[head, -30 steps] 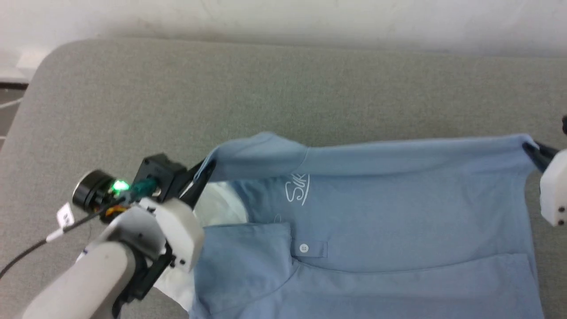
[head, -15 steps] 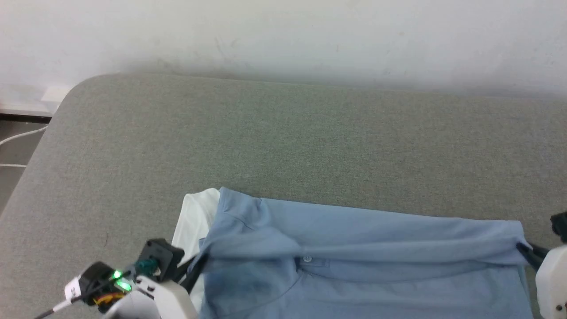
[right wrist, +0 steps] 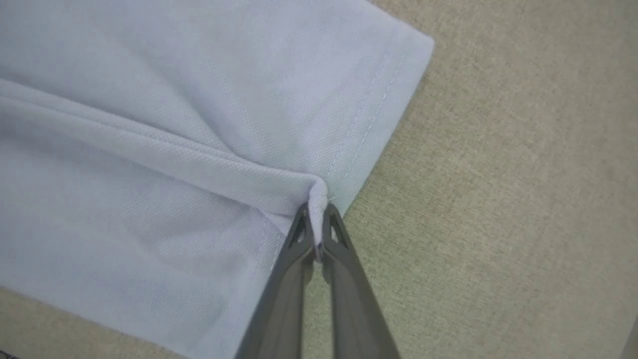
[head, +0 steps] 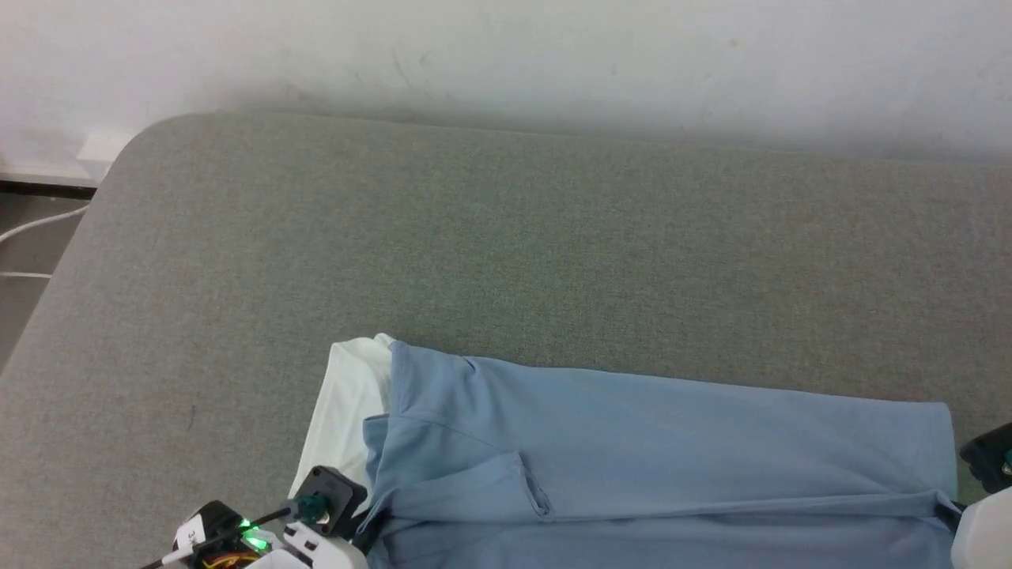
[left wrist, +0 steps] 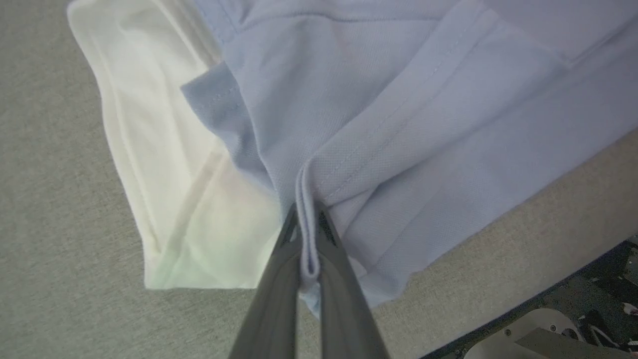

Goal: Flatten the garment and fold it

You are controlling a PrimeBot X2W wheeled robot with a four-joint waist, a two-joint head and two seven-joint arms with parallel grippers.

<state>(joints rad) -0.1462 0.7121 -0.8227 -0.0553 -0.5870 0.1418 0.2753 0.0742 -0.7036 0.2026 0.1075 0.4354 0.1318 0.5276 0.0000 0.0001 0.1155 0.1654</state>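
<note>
The garment [head: 648, 442], a light blue polo shirt, lies folded lengthwise along the bottom of the head view, a white cloth [head: 348, 411] sticking out from under it at the left end. My left gripper [head: 371, 528] is shut on a fold of blue fabric beside the white cloth; the left wrist view shows the pinched edge [left wrist: 309, 239] between the dark fingers [left wrist: 271, 299]. My right gripper [head: 949, 506] is shut on a folded corner at the shirt's right end, and the right wrist view shows that pinch [right wrist: 317, 209] near the stitched hem [right wrist: 379, 114].
The shirt rests on a grey fabric-covered table [head: 506, 253] with a rounded far-left corner. A pale wall [head: 506, 55] runs behind it. Floor and a white cable [head: 32, 225] show past the table's left edge. The table's near edge [left wrist: 523, 279] lies close to the shirt.
Both grippers have drawn the held top edge toward me, laying it over the shirt; the logo and button are now covered. The head camera has also tilted up, showing more table and wall.
</note>
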